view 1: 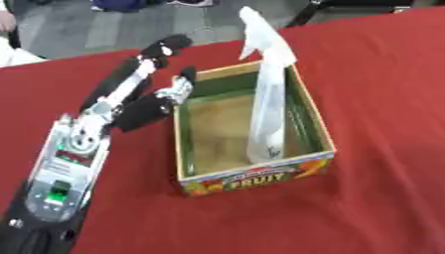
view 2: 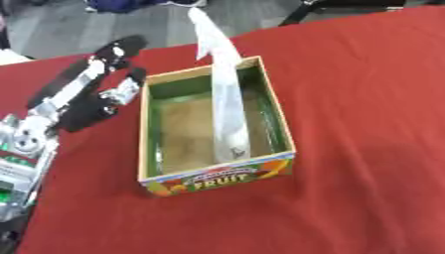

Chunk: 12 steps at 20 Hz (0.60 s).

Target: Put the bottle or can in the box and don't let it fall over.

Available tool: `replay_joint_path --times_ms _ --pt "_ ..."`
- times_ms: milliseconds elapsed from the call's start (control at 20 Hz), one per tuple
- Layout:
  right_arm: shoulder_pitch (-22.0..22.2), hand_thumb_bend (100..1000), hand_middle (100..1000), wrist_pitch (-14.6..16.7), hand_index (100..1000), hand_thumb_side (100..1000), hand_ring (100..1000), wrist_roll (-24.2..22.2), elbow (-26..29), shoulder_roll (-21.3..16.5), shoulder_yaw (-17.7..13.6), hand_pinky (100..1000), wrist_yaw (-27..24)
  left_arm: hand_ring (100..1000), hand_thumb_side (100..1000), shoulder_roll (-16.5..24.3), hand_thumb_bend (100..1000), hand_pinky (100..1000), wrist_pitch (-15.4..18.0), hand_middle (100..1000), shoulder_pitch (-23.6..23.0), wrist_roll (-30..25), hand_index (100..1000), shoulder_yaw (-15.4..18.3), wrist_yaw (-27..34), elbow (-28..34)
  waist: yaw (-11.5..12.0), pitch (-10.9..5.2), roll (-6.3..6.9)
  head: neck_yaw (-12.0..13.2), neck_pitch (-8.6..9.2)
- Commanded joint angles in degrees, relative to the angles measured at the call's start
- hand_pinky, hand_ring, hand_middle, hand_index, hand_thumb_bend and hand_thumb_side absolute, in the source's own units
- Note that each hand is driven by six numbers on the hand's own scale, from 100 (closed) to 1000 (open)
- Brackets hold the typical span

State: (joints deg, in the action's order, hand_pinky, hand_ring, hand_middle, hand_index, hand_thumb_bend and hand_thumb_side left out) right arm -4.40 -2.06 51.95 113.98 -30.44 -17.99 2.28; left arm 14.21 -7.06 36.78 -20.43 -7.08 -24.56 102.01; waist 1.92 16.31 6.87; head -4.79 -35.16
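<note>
Demo or lab space; red cloth-covered table (view 1: 382, 99); grey tiled floor (view 1: 104, 27) beyond; dark stand legs (view 1: 304, 12).

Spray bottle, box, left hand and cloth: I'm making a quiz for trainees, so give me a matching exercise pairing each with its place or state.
Things:
1. spray bottle
2. box
3. left hand
4. tablecloth

States:
A. red, under everything
B. open, outside the box's left wall
C. upright inside the box, a little right of the middle
D. open-topped, "FRUIT" on its near wall

Pairs: 1-C, 2-D, 3-B, 4-A
</note>
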Motion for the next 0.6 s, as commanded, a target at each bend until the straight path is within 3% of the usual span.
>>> replay_joint_path --times_ms 50,100,150,200,300,400,600 --pt "0.3 100 488 -0.2 663 1000 494 0.0 0.6 -1.3 -1.2 597 0.7 1000 895 5.4 161 963 -0.9 1000 -2.1 2.7 1000 4.6 2.7 5.2 0.4 -0.89 -0.90 -0.8 0.56" --pt "0.4 100 489 -0.2 664 1000 495 0.0 0.6 -1.1 -1.3 597 0.8 1000 902 6.7 168 931 -1.2 1000 -3.2 3.5 990 5.9 3.6 6.5 0.5 -0.83 -1.07 -0.9 0.56" --pt "0.6 100 491 -0.2 667 1000 497 0.0 0.6 -0.8 -1.3 596 1.0 1000 894 8.0 183 842 -1.6 1000 -4.4 4.3 935 7.3 4.4 7.9 0.6 -0.69 -1.45 -1.0 0.61" --pt "0.8 100 492 -0.3 667 1000 498 0.0 0.6 -0.6 -1.2 596 1.2 1000 885 8.6 187 823 -1.6 1000 -5.7 5.1 921 8.6 5.2 9.2 0.7 -0.60 -1.75 -1.0 0.64" --pt "1.2 100 499 -0.7 678 977 509 0.0 0.6 -0.3 -0.6 599 1.6 1000 781 8.4 153 719 -1.0 1000 -7.5 6.8 873 11.2 6.8 11.6 0.9 -0.54 -2.23 -0.8 0.63" --pt "1.8 100 506 -1.9 682 1000 513 0.0 0.6 0.5 0.4 601 2.4 1000 764 6.9 159 708 -0.4 1000 -8.8 8.3 858 13.4 8.4 12.3 1.2 -0.77 -2.90 -0.5 0.12" --pt "3.1 100 509 -4.7 685 990 516 0.0 0.6 2.6 1.8 602 4.2 1000 833 4.8 254 706 -1.1 1000 -9.5 11.4 861 15.5 11.5 11.2 1.3 -1.42 -4.15 0.7 -1.06"
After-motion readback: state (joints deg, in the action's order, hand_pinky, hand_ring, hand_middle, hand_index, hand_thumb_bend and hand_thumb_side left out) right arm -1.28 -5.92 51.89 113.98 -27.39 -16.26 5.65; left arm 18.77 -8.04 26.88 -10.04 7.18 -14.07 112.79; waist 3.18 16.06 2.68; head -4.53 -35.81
